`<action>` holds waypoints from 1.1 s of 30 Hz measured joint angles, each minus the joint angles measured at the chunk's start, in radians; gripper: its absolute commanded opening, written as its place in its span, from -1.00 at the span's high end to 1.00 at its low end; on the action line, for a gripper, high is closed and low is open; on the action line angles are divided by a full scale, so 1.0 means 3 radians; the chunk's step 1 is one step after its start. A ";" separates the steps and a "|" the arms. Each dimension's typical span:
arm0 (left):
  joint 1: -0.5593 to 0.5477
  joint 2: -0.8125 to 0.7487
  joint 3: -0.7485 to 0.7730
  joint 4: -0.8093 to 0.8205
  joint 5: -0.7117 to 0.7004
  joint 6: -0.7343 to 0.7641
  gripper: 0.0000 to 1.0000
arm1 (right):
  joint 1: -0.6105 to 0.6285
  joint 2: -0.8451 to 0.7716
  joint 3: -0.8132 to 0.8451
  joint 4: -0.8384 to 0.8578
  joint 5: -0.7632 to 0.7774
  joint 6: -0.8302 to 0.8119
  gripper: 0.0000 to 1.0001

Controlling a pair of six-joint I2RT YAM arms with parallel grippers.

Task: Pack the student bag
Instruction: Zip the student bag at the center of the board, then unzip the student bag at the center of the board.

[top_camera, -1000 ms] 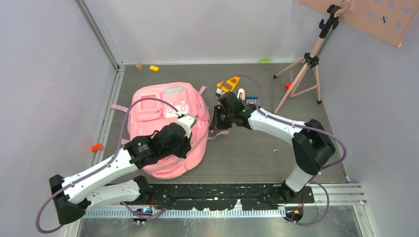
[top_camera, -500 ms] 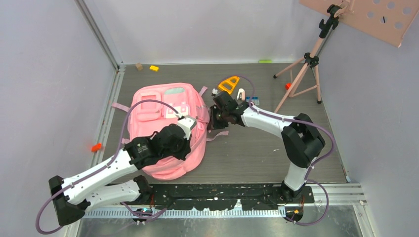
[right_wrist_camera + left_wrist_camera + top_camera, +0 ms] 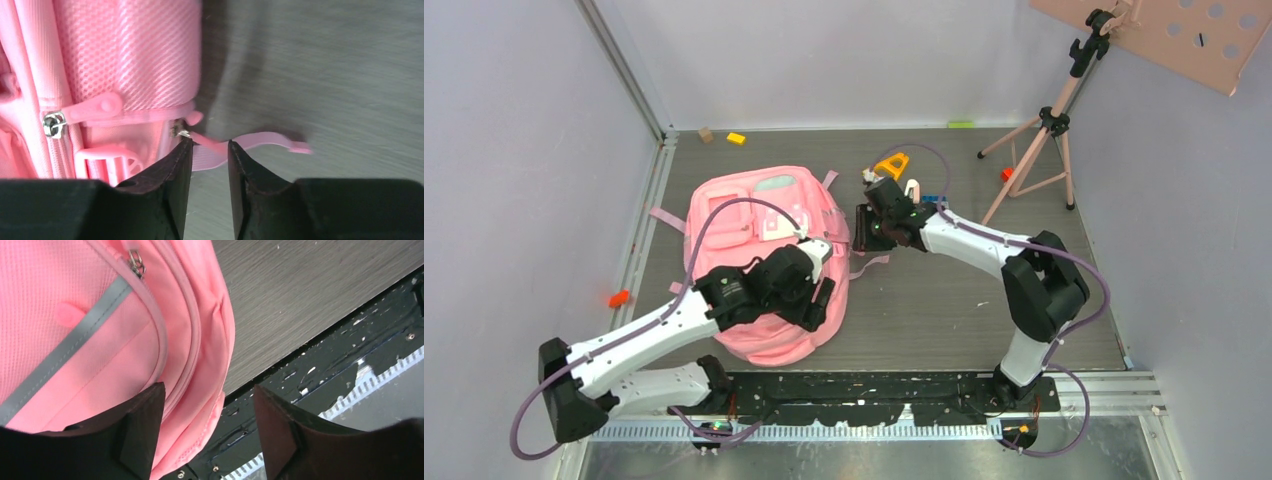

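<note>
Grey tabletop (image 3: 944, 300) bears the student bag (image 3: 744, 215); left gripper (image 3: 207, 390) hangs spread over its bottom edge, right gripper (image 3: 207, 147) slightly parted at a pink strap (image 3: 260, 139).

The high view looks down on the whole table (image 3: 944, 300); both wrist views crowd the student bag (image 3: 764, 345).

I see a dark grey wood-grain table (image 3: 944, 300). The student bag (image 3: 724, 205) lies flat on it, left of ctr, w/ a pink strap (image 3: 664, 216) trailing onto the top at its left. Far-left corner: small tan block (image 3: 706, 134) just beside a yellow block (image 3: 736, 138). Far edge, mid: green piece (image 3: 961, 124). An orange triangular item (image 3: 892, 165) sits right of the bag's far end. Far right: tripod stand (image 3: 1034, 150), legs on the top, w/ a small red piece (image 3: 1006, 174) near one leg.
</note>
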 measured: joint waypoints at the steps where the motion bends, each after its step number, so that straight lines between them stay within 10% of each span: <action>1: 0.0006 0.0080 0.0047 -0.0015 0.0024 -0.0001 -0.53 | -0.0051 -0.0060 -0.0014 -0.0001 0.0099 -0.0052 0.02; 12: 0.0688 0.0537 0.0613 0.0191 0.0248 0.0135 -0.82 | -0.0148 -0.0409 0.0233 -0.0111 0.0284 -0.0159 -0.23; 33: 0.3244 -0.0326 -0.0018 0.0028 0.0286 -0.0099 -0.96 | 0.0094 0.0168 0.0724 0.0146 -0.2111 -0.0903 -0.27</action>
